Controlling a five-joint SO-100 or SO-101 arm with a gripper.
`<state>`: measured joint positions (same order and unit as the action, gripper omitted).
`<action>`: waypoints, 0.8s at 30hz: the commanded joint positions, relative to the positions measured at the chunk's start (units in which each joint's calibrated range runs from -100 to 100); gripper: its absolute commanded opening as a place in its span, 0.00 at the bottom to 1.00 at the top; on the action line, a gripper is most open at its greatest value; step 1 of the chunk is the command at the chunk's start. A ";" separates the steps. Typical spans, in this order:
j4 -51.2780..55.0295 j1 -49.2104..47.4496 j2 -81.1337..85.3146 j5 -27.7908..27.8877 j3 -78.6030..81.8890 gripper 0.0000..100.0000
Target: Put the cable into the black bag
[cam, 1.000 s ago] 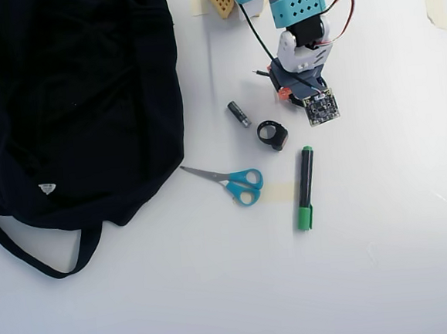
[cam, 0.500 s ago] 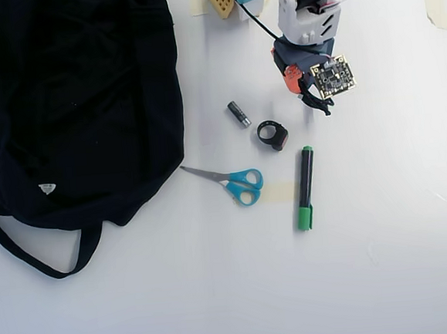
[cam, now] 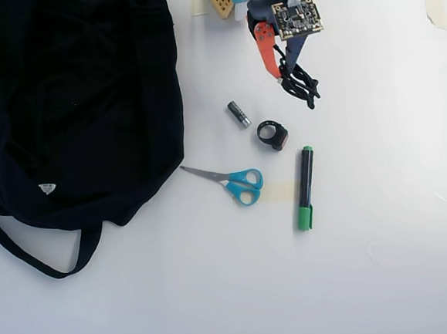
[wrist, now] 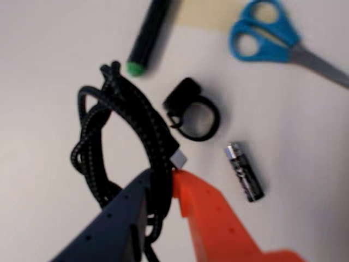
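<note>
We see the black bag (cam: 76, 109) filling the upper left of the overhead view, slumped flat on the white table (cam: 386, 262), with one long strap (cam: 29, 256) looping out below it and a small white tag (cam: 47, 188) near its lower edge. It lies well apart from everything else but the scissors, whose tip is right at its edge.

Next in size is the arm at the top edge of the overhead view, with its small circuit board (cam: 298, 18) facing up. Its gripper (cam: 284, 73) points down the picture, one finger orange and the other dark. In the wrist view we see the gripper (wrist: 161, 177) from close by: the jaws are narrow and pinched on the cable (wrist: 117, 136), whose braided black strands run between the two fingertips.

The cable (cam: 300, 82) hangs as a loose coil from those fingertips, up near the top of the overhead view, to the right of the bag and apart from it. A small pale plug end shows beside the orange finger in the wrist view.

Below the gripper lie the green marker (cam: 305, 188) and the blue-handled scissors (cam: 232, 182), blades aimed toward the bag. Smaller are the black ring (cam: 272, 134) and the little battery (cam: 239, 113) beside it, both just under the hanging coil
</note>
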<state>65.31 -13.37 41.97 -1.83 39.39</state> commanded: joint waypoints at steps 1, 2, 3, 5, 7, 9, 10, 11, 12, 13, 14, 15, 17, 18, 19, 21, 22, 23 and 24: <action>1.10 3.65 2.26 -0.11 -0.93 0.02; 1.02 4.77 2.26 -0.11 -0.66 0.02; 0.50 5.97 2.26 -0.11 -0.66 0.02; 0.15 8.59 2.26 -0.16 -0.75 0.02; -1.31 10.90 2.02 -0.21 -0.66 0.02; -2.86 12.77 1.43 -0.79 -0.66 0.02; -3.64 13.52 1.35 -1.73 -0.66 0.02; -4.50 14.34 1.35 -2.99 -0.66 0.02; -5.62 15.32 1.27 -4.30 -0.66 0.02; -6.91 16.66 1.19 -5.35 -0.84 0.02; -8.29 18.53 1.19 -5.88 -0.66 0.02; -9.49 20.85 1.19 -6.40 -0.57 0.02; -11.22 24.74 1.19 -6.51 -0.48 0.02; -11.90 26.46 1.19 -6.45 -0.48 0.02; -12.59 28.18 1.27 -6.35 -0.75 0.02; -13.89 32.74 1.19 -5.98 -0.93 0.02; -14.14 35.36 1.19 -5.88 -0.66 0.02; -14.32 38.13 1.02 -5.82 -0.48 0.02; -14.49 41.12 0.85 -5.82 -0.39 0.02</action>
<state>52.51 19.03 42.71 -7.74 39.39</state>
